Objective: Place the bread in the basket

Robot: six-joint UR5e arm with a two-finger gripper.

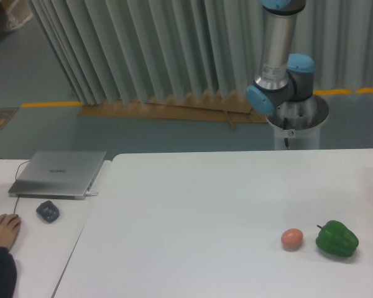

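White tabletop (pixel 193 198) fills the lower half of the frame, seen from a fixed camera. At the far left edge, a person's hand (pixel 4 228) rests on a separate, adjoining desk surface, with a dark sleeve below it. Just right of the hand lies a dark grey computer mouse (pixel 48 211), and above that a closed silver laptop (pixel 58 173). Grey-green pleated curtains (pixel 143 49) hang across the background, with flat brown cardboard (pixel 168 110) on the floor at their foot and a yellow floor line (pixel 50 103) at left. At upper right stands the UR5e arm (pixel 280 68): a silver column with blue joint caps on a round pedestal, rising out of the top of the frame. Its gripper is not in view, so whether the fingers are spread or closed cannot be told. At lower right lie a round pinkish-tan egg-like ball (pixel 292 238) and, just beside it to the right, a green bell pepper (pixel 337 240), the two apart.

Neither the bread nor the basket appears anywhere in the frame. The relation on which the coming move depends, namely which way the bread lies from the gripper and how its long axis runs, therefore cannot be established from this view. Judged from the scene, the placement has not been completed within the visible area.
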